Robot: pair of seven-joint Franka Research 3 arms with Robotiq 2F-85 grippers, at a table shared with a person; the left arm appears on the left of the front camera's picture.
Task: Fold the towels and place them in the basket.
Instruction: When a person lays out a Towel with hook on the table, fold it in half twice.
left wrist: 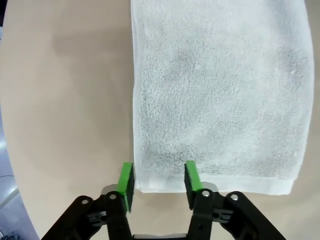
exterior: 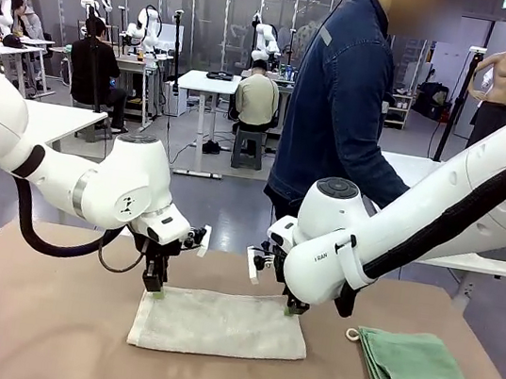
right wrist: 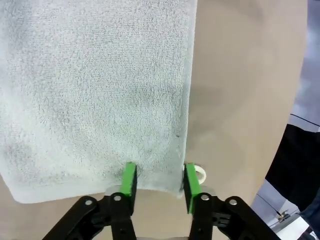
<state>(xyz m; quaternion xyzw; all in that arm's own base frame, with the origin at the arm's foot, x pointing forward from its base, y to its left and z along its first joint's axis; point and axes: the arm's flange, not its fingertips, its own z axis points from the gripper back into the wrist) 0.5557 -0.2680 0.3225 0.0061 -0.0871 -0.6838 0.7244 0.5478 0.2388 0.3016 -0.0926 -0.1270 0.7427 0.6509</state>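
A cream-white terry towel (exterior: 219, 323) (left wrist: 215, 90) (right wrist: 95, 85), folded into a long rectangle, lies flat on the tan table (exterior: 23, 327). Its far edge has a slight wave.

The left end effector (exterior: 154, 289) (left wrist: 159, 175) stands upright at the towel's far left corner. Its jaws are parted and grip nothing. In the left wrist view one green pad (left wrist: 127, 181) sits over bare table just beside the towel's far edge, and the other is over the hem.

The right end effector (exterior: 292, 310) (right wrist: 157, 175) stands at the towel's far right corner. It is likewise open and empty. One pad (right wrist: 129, 180) is over the cloth and the other is at the towel's side edge.

A mint green terry towel (exterior: 417, 367), folded into a rough square, lies flat to the right of the cream-white towel and apart from it. A tiny white loop (exterior: 352, 335) at its corner points toward the cream-white towel.

Beyond the cream-white towel, at the table's far side, a person in a dark blue denim jacket (exterior: 343, 98) stands with one arm lowered behind the right arm's wrist.
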